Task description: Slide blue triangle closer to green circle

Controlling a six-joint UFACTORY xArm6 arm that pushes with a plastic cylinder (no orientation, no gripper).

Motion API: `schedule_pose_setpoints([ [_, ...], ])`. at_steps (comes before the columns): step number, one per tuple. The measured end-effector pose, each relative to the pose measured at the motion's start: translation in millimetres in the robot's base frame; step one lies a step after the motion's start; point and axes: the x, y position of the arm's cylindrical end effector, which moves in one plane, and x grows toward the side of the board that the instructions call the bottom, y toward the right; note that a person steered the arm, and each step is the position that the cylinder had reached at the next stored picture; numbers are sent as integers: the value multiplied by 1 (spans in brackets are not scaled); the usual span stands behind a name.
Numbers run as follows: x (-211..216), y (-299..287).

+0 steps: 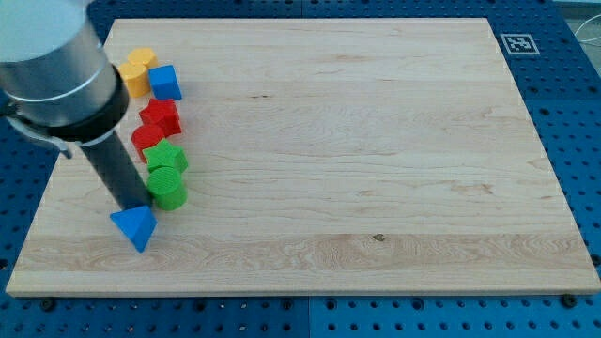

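The blue triangle [134,226] lies near the view's bottom left of the wooden board [357,141]. The green circle [169,188] is a short green cylinder just above and to the right of it, a small gap between them. My tip [131,206] is the lower end of the dark rod; it stands right at the triangle's upper edge and just left of the green circle. Whether it touches the triangle I cannot tell.
A column of blocks runs up the left side: a green star [165,158], a red cylinder [146,140], a red star [161,116], a blue cube [165,83] and yellow blocks [138,71]. A marker tag [517,43] sits at the top right corner.
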Motion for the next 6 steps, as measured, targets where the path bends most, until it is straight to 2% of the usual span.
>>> schedule_pose_setpoints([
  [6,13,-42],
])
